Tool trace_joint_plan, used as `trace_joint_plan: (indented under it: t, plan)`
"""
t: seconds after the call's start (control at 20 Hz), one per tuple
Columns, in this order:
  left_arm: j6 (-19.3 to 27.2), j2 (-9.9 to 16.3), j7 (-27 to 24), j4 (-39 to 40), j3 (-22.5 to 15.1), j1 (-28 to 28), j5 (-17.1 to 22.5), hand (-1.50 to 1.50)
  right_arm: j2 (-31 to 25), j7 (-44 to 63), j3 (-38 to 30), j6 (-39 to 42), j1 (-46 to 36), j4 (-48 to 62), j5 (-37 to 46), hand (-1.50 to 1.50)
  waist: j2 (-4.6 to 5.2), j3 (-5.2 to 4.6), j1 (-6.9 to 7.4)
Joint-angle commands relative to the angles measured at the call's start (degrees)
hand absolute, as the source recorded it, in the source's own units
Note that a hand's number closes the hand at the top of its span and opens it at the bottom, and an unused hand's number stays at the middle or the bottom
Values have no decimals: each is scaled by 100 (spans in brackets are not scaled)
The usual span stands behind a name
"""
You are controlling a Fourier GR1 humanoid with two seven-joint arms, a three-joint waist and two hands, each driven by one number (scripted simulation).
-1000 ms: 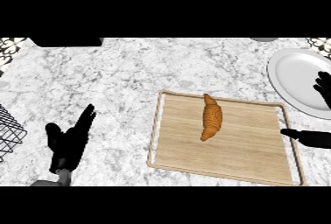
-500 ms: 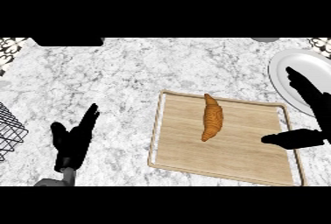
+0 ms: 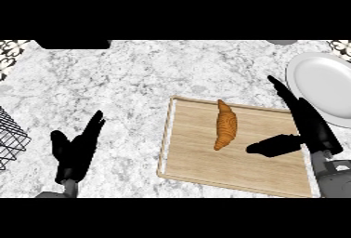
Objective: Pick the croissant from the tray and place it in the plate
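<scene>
Wooden tray [image 3: 205,172] holds croissant [image 3: 225,124]; right hand [image 3: 305,128] released, beside it, over tray's right edge.

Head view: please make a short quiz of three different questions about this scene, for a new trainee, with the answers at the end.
1. True or false: the croissant lies on the white plate.
2. Which hand is over the wooden tray? A) the left hand B) the right hand C) both hands
3. Fill in: the left hand is open over the marble ______.

Key
1. False. The croissant lies on the tray; the plate holds nothing.
2. B. The right hand is open above the tray's right side, thumb pointing toward the croissant, not touching it.
3. counter.
</scene>
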Motion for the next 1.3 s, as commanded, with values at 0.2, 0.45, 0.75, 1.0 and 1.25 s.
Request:
trace_joint_plan:
  t: [0.2, 0.45, 0.75, 1.0, 1.25]
  plan:
    - [-160, -278, 24, 309, 51, 127, -74, 0, 798, 16, 306, 5, 54, 182, 467, -150, 36, -41, -24]
    - [-295, -376, -141, 604, 134, -12, -213, 0, 863, 359, 109, 271, -310, 344, 695, -150, 39, -43, -35]
    - [-56, -514, 142, 285, 52, -37, -484, 0, 1119, 534, 360, 164, -292, 656, 1418, -150, 39, -41, -25]
    - [-141, -651, 119, 413, 103, -106, -487, 0, 1196, 381, 262, 363, -292, 887, 1483, -150, 37, -41, -40]
    - [-239, -561, 150, 298, 271, 56, -498, 0, 1380, -196, 252, 301, -120, 1330, 1627, -150, 38, -40, -37]
